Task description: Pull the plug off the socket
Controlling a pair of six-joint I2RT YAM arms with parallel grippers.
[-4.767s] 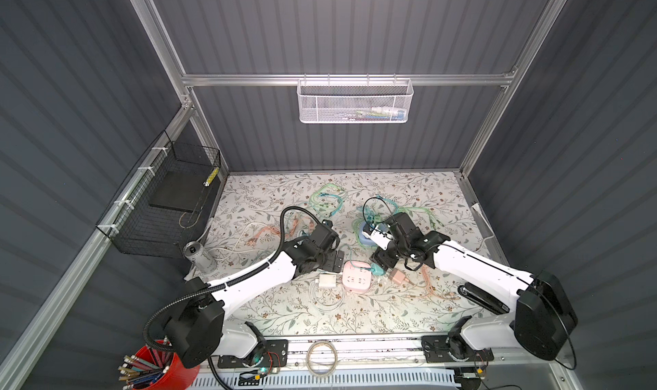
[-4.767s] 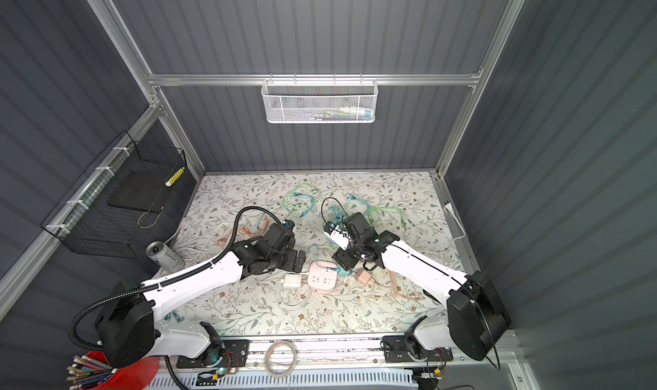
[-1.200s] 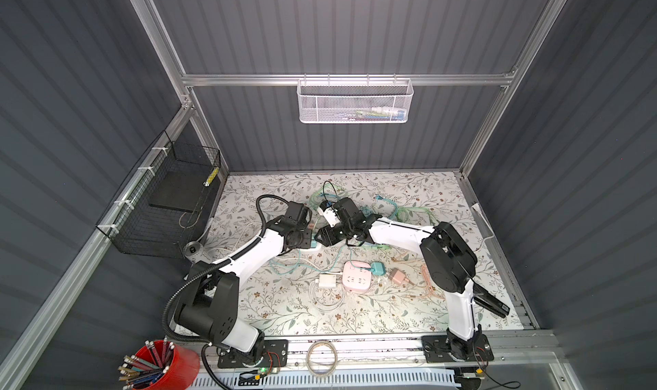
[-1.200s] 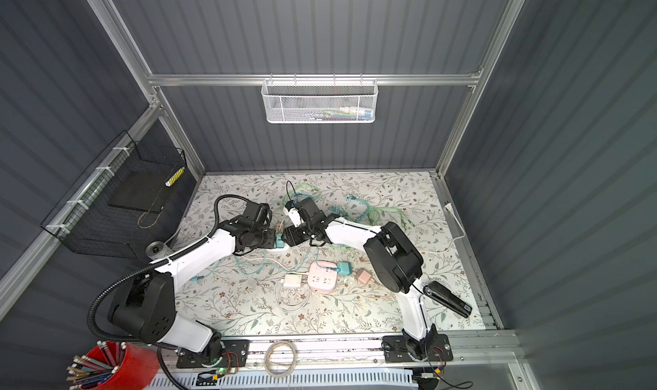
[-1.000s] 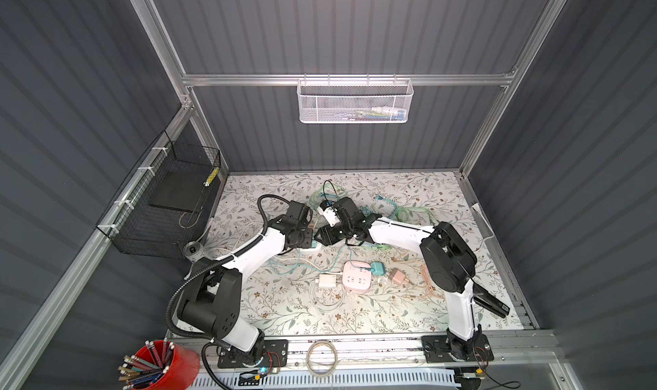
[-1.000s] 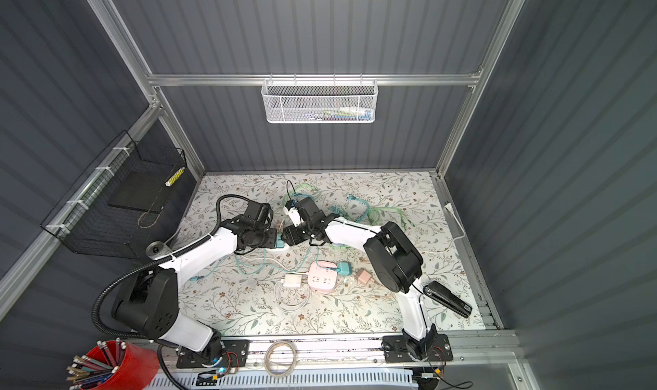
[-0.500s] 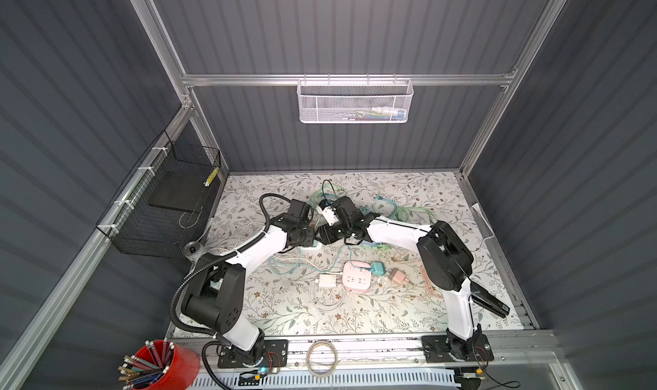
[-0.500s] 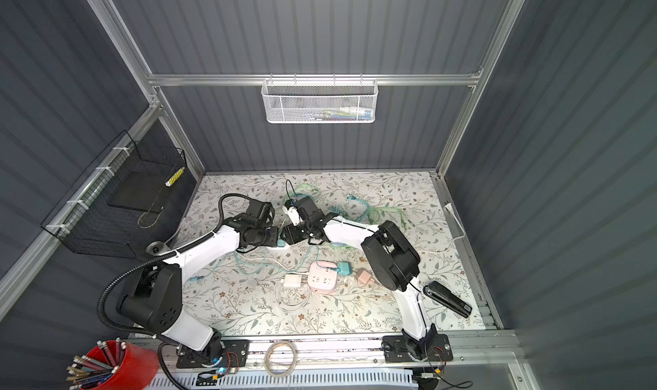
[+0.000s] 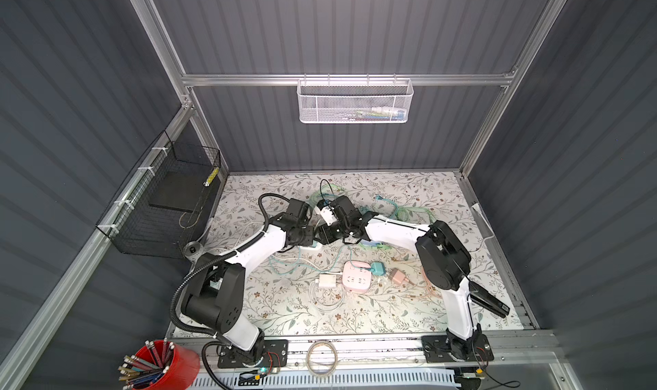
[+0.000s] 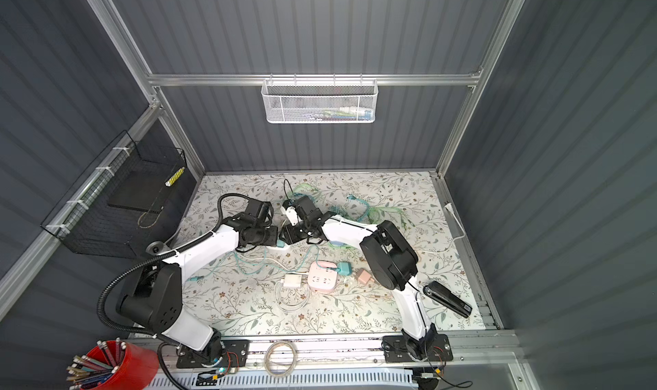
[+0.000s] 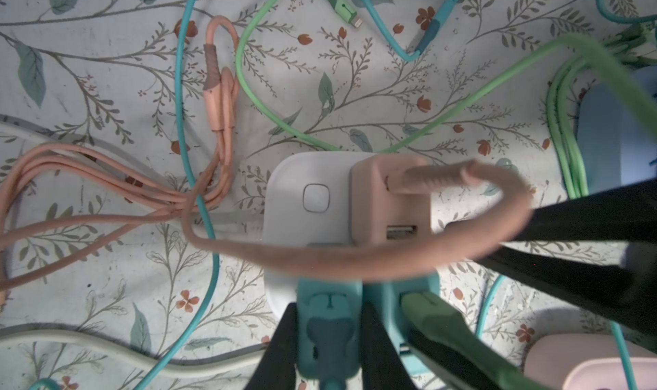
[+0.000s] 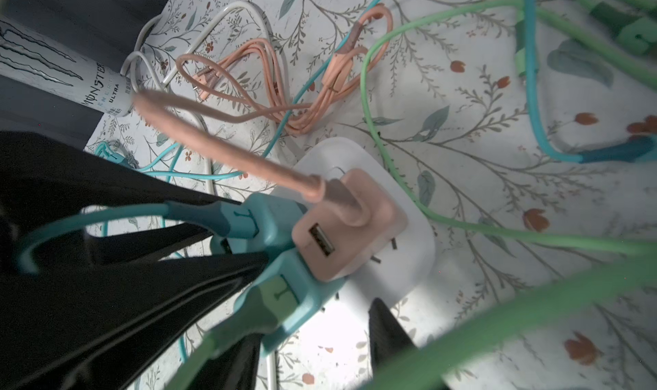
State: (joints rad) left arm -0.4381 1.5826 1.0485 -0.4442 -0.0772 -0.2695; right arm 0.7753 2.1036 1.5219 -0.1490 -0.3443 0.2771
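The white socket (image 11: 309,200) lies on the floral mat with a pink plug (image 11: 391,207) and two teal plugs in it. My left gripper (image 11: 329,310) is shut on the teal plug (image 11: 327,327) that carries a teal cable, one black finger on each side. Beside it sits the other teal plug (image 12: 305,299) with a green cable. My right gripper (image 12: 313,327) is open, its fingers (image 12: 387,331) standing apart around that plug and the near end of the socket (image 12: 401,228). In both top views the two grippers (image 9: 314,236) (image 10: 288,237) meet tip to tip left of centre.
Pink, teal and green cables (image 11: 220,121) loop all round the socket. A pink power cube (image 9: 357,276), white charger (image 9: 327,281) and small adapters lie nearer the front. A white can (image 12: 64,72) stands at the left edge, and a black device (image 9: 489,301) lies front right.
Both arms have left the pink power cube and come to the white socket further back. In the last second the left jaws closed on the teal plug and the right jaws narrowed.
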